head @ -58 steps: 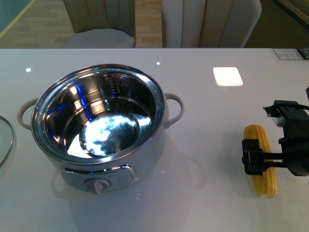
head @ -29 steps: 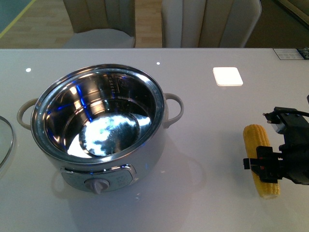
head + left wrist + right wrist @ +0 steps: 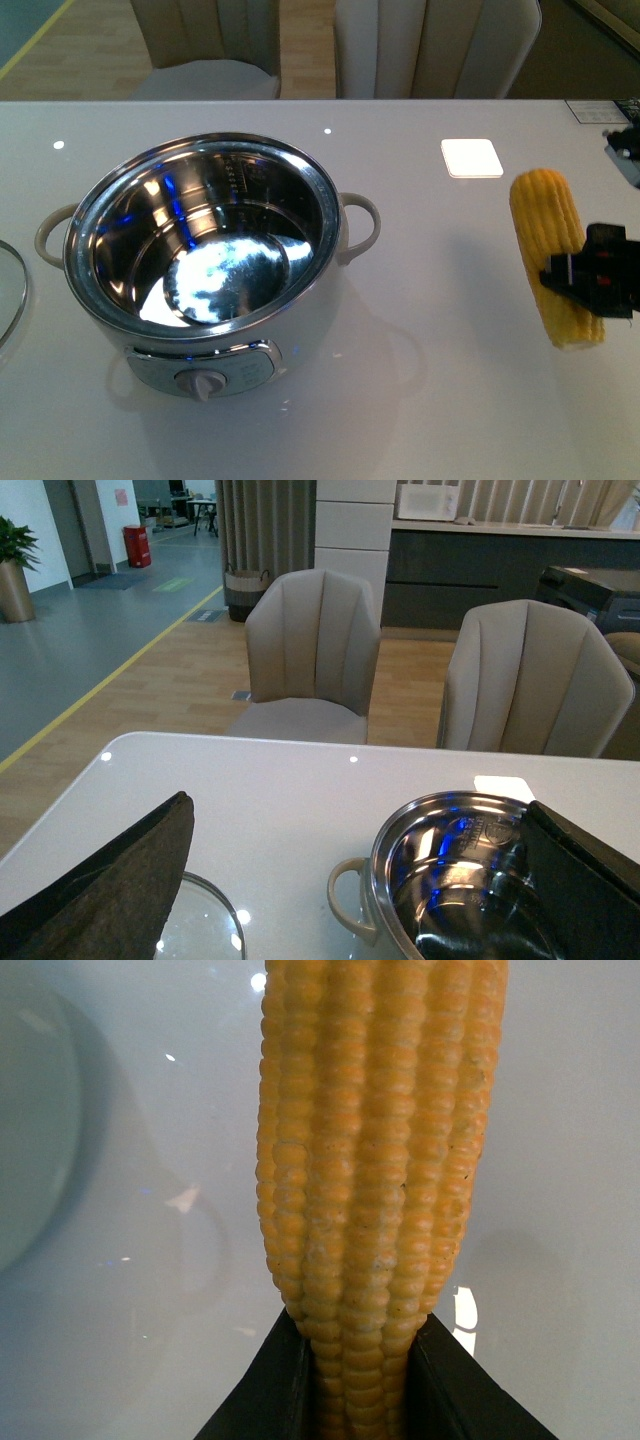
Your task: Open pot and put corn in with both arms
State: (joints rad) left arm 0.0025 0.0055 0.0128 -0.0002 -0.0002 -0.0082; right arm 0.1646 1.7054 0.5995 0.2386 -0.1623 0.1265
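A: Corn (image 3: 553,250) first. Where is it?
B: Right side of the table (image 3: 450,420), well apart from the pot (image 3: 305,330). It's clamped in the right gripper (image 3: 572,282). It looks clear of the tabletop. I judge that from its shadow lying apart from it in the right wrist view, so I'm not certain.
A: Grasp point?
B: Toward the cob's near end. In the right wrist view the black fingers (image 3: 255,1400) pinch it from both sides, and most of its length sticks out ahead of them. Jaws closed firmly on it.
A: Long axis?
B: Roughly away from the robot, with the far end leaning slightly left. That puts it crosswise to the path it needs.
A: Which is?
B: The pot lies to the corn's left. Its bowl is open, shiny and empty, with nothing over it. The move I'd expect is a leftward carry over the right handle (image 3: 376,218) and the rim, then a release. The cob is shorter than the bowl's mouth, so I judge any heading fits.
A: Lid?
B: The glass lid (image 3: 8,290) lies flat at the table's far left edge, near the pot's left handle. The opening step looks done.
A: Left arm?
B: The left gripper (image 3: 357,810) is spread wide and holds nothing. Its camera looks over the lid and the pot's left side. It isn't in the front view.
A: Nearer arm?
B: The right one, since it has the cob. The risk is clipping the rim if the cob is carried low.
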